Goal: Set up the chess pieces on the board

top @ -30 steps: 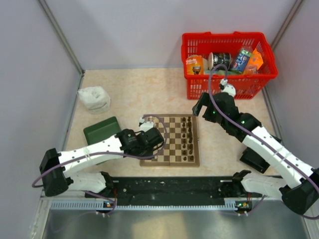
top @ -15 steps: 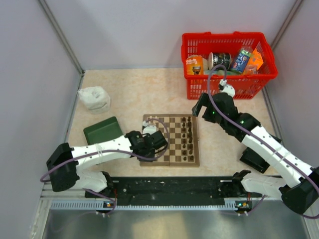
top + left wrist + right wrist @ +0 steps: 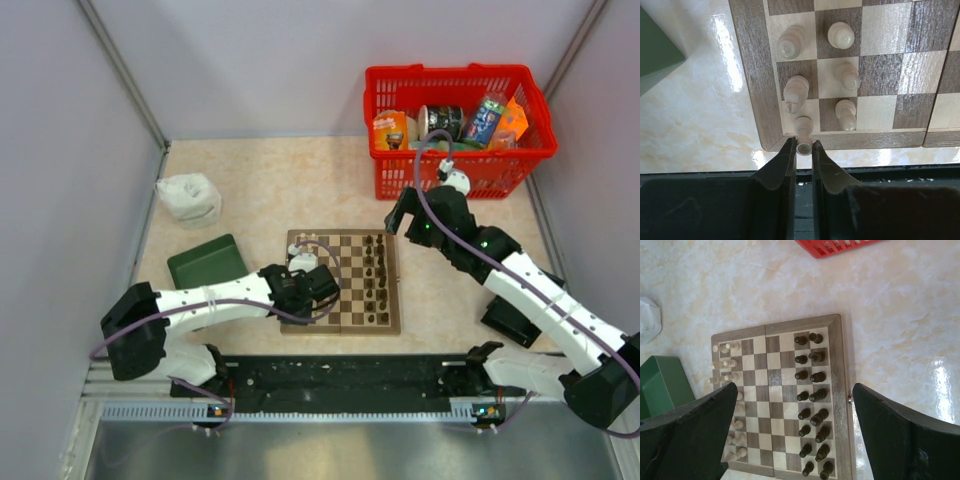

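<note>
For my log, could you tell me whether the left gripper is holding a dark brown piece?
No, the left gripper is shut on a cream-white piece at a corner of the board.

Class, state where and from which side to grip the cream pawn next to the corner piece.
Pinch the pawn at its slim neck under the round head, from above: it stands upright, and close neighbours probably leave little room for a sideways approach.

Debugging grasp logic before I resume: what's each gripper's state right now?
Left gripper: closed on a cream-white chess piece at the corner of the board.
Right gripper: open, holding nothing.
</note>
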